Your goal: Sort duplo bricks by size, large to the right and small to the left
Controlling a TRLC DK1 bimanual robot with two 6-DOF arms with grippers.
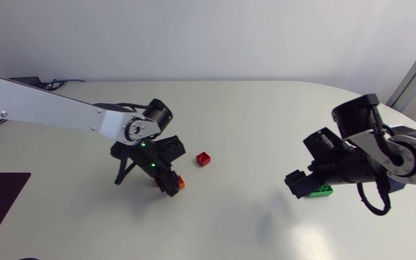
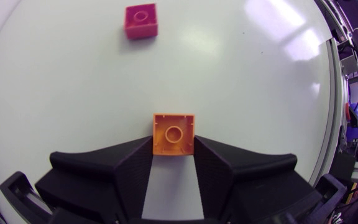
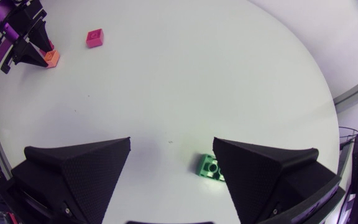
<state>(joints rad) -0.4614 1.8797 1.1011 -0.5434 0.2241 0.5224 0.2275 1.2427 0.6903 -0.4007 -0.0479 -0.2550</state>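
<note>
Now, square 2x2-stud orange brick point(image 2: 173, 133), upside down.

There's the orange brick point(image 2: 173, 133), bright against the matte black left gripper point(image 2: 173, 144), and a red brick point(image 2: 142, 21) on the plain white table point(image 2: 247, 93). A green brick point(image 3: 209, 167) by the black right gripper point(image 3: 172, 142).

Four Duplo bricks, three small at the left and one green at the right.
The small square orange brick point(image 2: 174, 134) sits on the table point(image 1: 251, 130) with its ringed face up, pinched from both sides by the jaws of the left gripper point(image 2: 173, 149). The small red brick point(image 2: 141, 20) lies free just ahead of it, also ringed face up. The green brick point(image 3: 209, 167) lies well apart, partly hidden beside one finger of the wide-spread right gripper point(image 3: 172, 142).
</note>
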